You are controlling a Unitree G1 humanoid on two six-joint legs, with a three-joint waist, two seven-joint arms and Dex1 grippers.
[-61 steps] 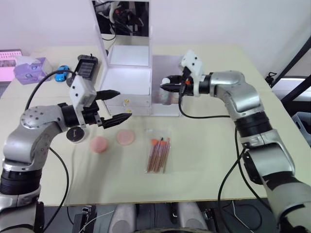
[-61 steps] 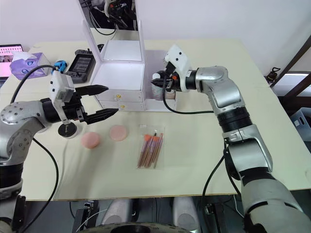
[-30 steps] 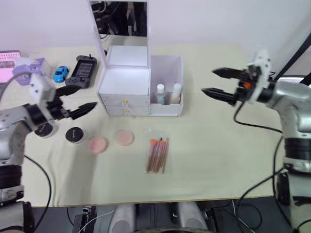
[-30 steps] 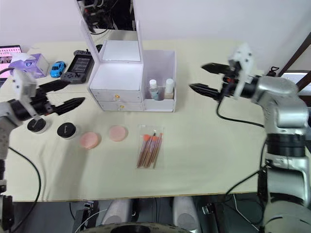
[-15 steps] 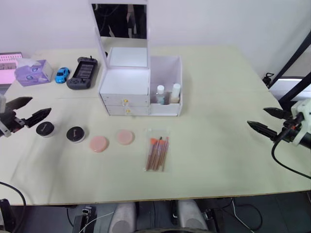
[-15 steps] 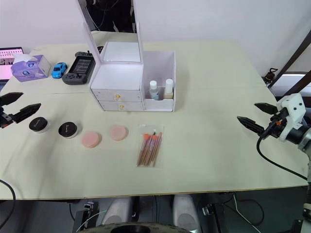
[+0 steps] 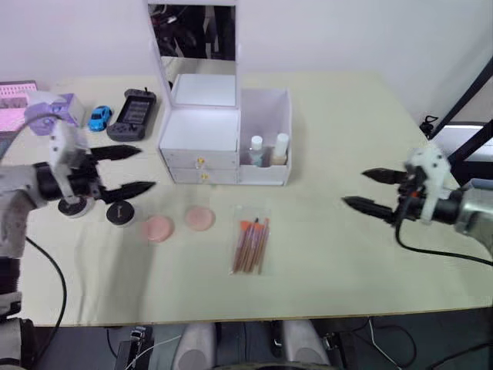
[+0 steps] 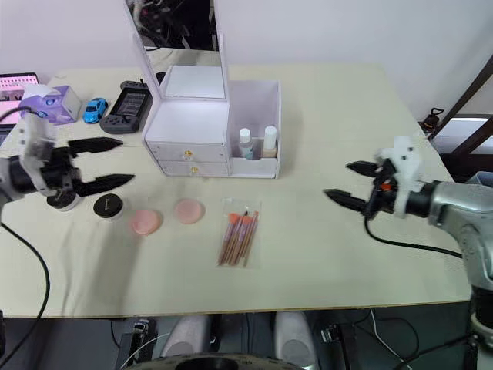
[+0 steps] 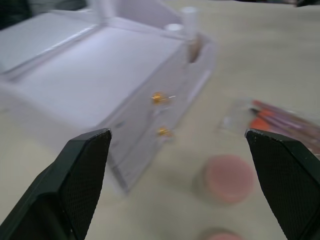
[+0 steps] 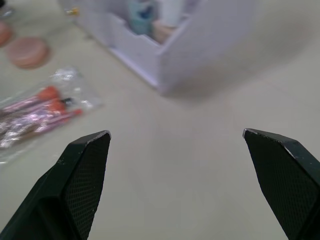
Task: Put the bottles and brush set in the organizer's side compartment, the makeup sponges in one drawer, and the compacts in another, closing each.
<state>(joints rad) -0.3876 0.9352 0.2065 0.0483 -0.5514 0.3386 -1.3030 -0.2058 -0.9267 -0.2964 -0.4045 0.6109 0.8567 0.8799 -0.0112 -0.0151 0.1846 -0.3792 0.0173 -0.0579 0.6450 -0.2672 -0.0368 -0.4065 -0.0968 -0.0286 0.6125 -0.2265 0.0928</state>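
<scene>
The white organizer (image 7: 202, 132) stands at the table's back with its mirror (image 7: 192, 32) upright and both gold-knobbed drawers shut. Two bottles (image 7: 266, 150) stand in its side compartment (image 7: 266, 108). In front lie the brush set (image 7: 249, 243), two pink makeup sponges (image 7: 158, 227) (image 7: 200, 218) and two black compacts (image 7: 119, 213) (image 8: 62, 202). My left gripper (image 7: 145, 168) hovers open well above the compacts, pointing at the drawers. Well to the right of the organizer, my right gripper (image 7: 354, 189) is open and holds nothing.
At the back left are a purple tissue box (image 7: 48, 112), a blue toy car (image 7: 98, 117) and a black game controller (image 7: 132, 114). Bare table lies between the brush set and my right gripper.
Both arms have swung back toward the table's outer edges. The left gripper now hangs over the compacts, and the right gripper has moved right, away from the organizer. The left stays open, and the right has opened.
</scene>
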